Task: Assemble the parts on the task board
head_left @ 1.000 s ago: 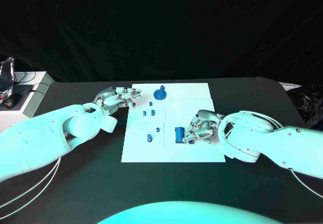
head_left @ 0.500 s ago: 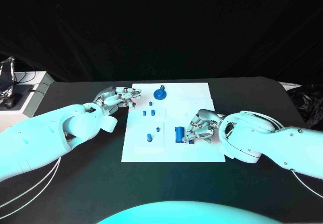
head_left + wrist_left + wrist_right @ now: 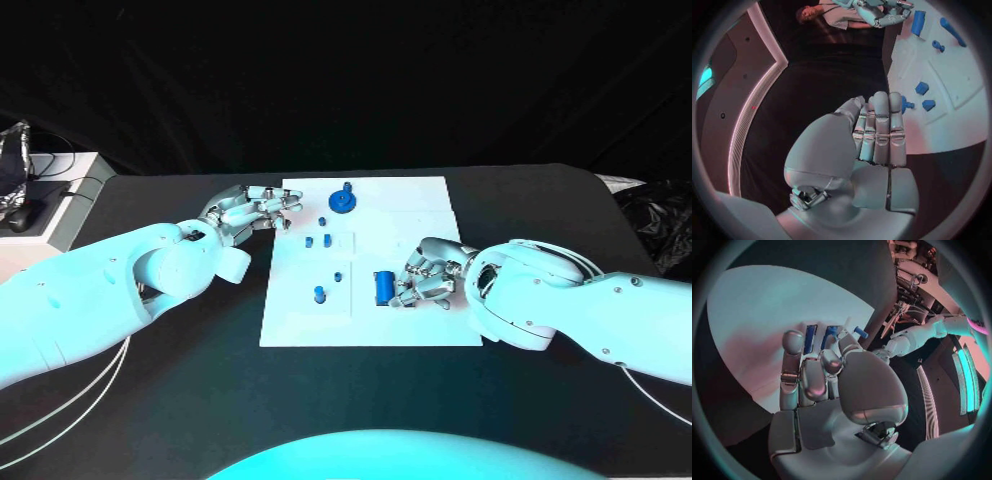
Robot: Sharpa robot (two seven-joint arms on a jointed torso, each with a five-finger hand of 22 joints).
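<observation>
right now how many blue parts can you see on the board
7: a round knobbed part at the far end, a small piece just nearer, two small blocks mid-board, a small peg, an oblong part nearer, and a cylinder by the right hand, whose fingers may hide more.

left robot hand (image 3: 877,131) fingers together, task board (image 3: 954,105) beside

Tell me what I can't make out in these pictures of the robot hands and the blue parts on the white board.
- Head view: whether the right robot hand touches the blue cylinder; its fingers cover the contact.
- Right wrist view: the parts past the fingers are half hidden.
- Head view: whether the left robot hand holds anything; its fingers curl over.
- Head view: the small blue pieces are too small to tell shapes.
</observation>
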